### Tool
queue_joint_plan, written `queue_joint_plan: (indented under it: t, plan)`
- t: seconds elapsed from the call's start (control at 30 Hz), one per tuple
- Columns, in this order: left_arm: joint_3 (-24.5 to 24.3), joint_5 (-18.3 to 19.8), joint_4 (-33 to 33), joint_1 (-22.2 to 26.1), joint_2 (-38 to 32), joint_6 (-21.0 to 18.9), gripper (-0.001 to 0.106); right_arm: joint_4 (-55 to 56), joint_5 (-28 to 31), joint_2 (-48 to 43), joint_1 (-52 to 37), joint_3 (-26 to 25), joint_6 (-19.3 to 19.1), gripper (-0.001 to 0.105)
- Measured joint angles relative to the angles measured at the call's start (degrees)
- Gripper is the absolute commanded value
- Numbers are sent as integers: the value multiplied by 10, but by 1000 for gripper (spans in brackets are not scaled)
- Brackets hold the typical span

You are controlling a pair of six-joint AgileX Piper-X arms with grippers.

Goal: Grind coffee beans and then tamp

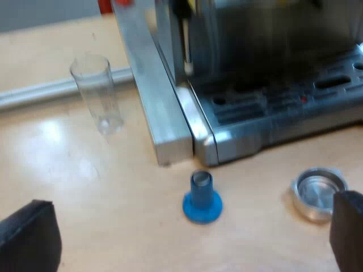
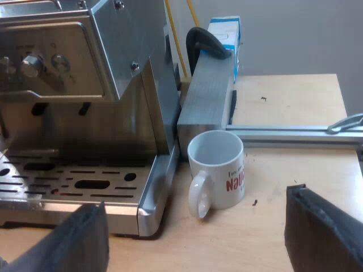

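Hanging over a pale wooden table point(image 1: 85, 187), the left gripper point(image 1: 193, 199) is holding its two black fingers point(image 1: 28, 241) spread wide, and nothing is sitting between them. Beyond them, a clear measuring glass point(image 1: 97, 93) is standing upright, just in front of a metal rail point(image 1: 34, 93) that is lying along the table. Next, a tall metal block point(image 1: 148, 85) is standing flush against the side of the espresso machine point(image 1: 255, 62), whose slotted drip tray point(image 1: 283, 105) is facing the camera. A blue tamper point(image 1: 202, 198) is standing on its wide base on the table just off the machine's front corner, about midway between the fingers and touching neither. Near the other finger, a round metal cup point(image 1: 317, 192) is resting on the table, apart from the tamper. It is probably the head of the holder, though its handle is hidden here.

The right gripper point(image 2: 195, 201) is likewise gaping wide and gripping nothing. Past its fingers point(image 2: 326, 229), the front of the espresso machine point(image 2: 85, 56) is showing its knobs and drip tray, with a tall metal block point(image 2: 207, 96) pressing against its side. A white mug point(image 2: 218, 167) with red lettering is standing upright on the table at the machine's front corner, just beside the block, its handle pointing toward the camera. A dark curved object point(image 2: 205, 42) is sitting on top of the block, and a blue-and-white carton point(image 2: 225, 31) is standing behind it. A metal rail point(image 2: 295, 133) is running away from the block across the table.
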Motion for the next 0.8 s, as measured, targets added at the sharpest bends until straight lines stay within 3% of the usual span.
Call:
queue_joint_plan:
  t: [0.17,0.4,0.63,0.8]
  plan:
    - [0,-8,5,2,0,0,98,0,-14,0,0,14,0,66]
    - [13,-72,-75,2,0,-5,98,-28,-19,0,0,51,0,66]
    - [89,-77,-164,2,0,-5,98,-80,-26,0,0,95,0,66]
    - [150,-77,-182,2,0,-5,98,-86,-26,0,0,139,0,66]
